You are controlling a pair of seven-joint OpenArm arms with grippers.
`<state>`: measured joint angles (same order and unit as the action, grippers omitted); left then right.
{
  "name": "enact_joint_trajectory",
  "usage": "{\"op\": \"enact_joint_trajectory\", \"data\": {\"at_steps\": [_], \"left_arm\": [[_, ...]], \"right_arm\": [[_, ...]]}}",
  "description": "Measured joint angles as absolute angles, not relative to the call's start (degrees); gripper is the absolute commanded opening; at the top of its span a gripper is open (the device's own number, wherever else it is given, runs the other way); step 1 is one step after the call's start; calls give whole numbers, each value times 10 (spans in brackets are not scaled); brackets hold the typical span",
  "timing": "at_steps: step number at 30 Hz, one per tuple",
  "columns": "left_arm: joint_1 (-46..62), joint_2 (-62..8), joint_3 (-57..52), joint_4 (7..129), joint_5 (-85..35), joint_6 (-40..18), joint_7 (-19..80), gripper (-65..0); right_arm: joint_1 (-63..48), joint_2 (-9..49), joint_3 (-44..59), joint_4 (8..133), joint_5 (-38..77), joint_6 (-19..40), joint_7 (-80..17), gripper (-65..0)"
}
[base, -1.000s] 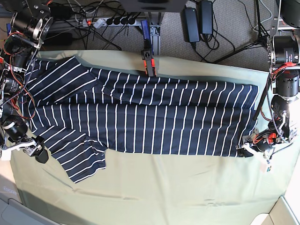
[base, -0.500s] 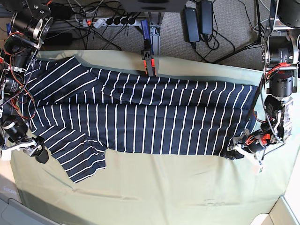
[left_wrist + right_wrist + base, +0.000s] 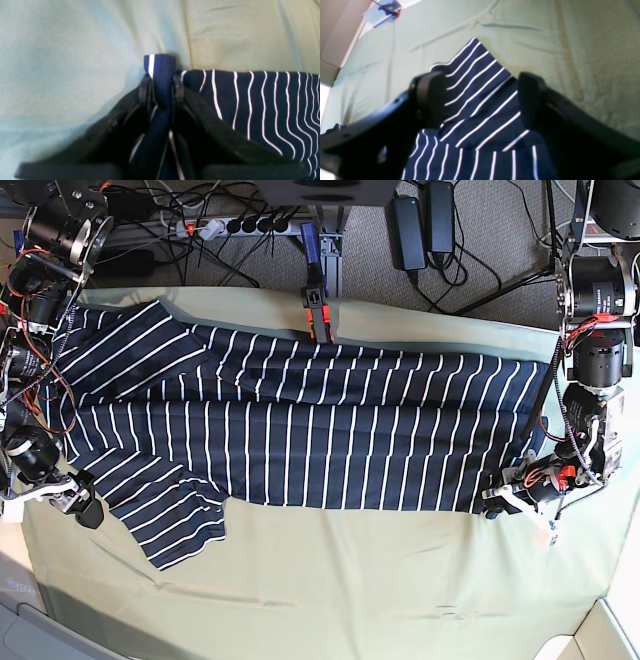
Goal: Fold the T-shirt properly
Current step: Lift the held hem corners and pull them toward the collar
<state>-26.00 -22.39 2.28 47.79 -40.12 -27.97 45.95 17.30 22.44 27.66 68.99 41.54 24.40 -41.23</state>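
shirt: the shirt lies spread flat across the green cloth, hem end under the left gripper, sleeve end under the right gripper.
left gripper: the left gripper is clamped on a pinched-up fold of the shirt's hem corner; a short tuft of fabric stands up just past its tips.
right gripper: the right gripper has its fingers wide apart, one on each side of a sleeve that lies flat below it; it holds nothing.
risk, thin bite: the fold between the left tips looks narrow, so i judge a quick lift could pull it free and drop the corner.
risk, layers: i cannot tell whether both layers of the hem are caught; if only the top one is, the fold would come out skewed.
risk, lone pull: with the sleeve end ungripped, hauling from the hem end alone would likely drag the whole shirt and bunch it.
risk, cloth: the right fingers closing too low could pinch the green cloth along with the sleeve.
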Motion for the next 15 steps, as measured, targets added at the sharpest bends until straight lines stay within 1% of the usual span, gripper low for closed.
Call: {"op": "enact_joint_trajectory", "data": {"at_steps": [6, 11, 15], "left_arm": [[-248, -223, 24, 543, -410, -284, 508, -536], [-242, -222, 24, 609, -420, -295, 510, -536], [-230, -222, 25, 613, -418, -296, 511, -541]], "right_arm": [[173, 224, 277, 690, 415, 244, -412, -214], [173, 224, 277, 690, 415, 244, -412, -214], [173, 225, 277, 690, 415, 244, -412, -214]]}}
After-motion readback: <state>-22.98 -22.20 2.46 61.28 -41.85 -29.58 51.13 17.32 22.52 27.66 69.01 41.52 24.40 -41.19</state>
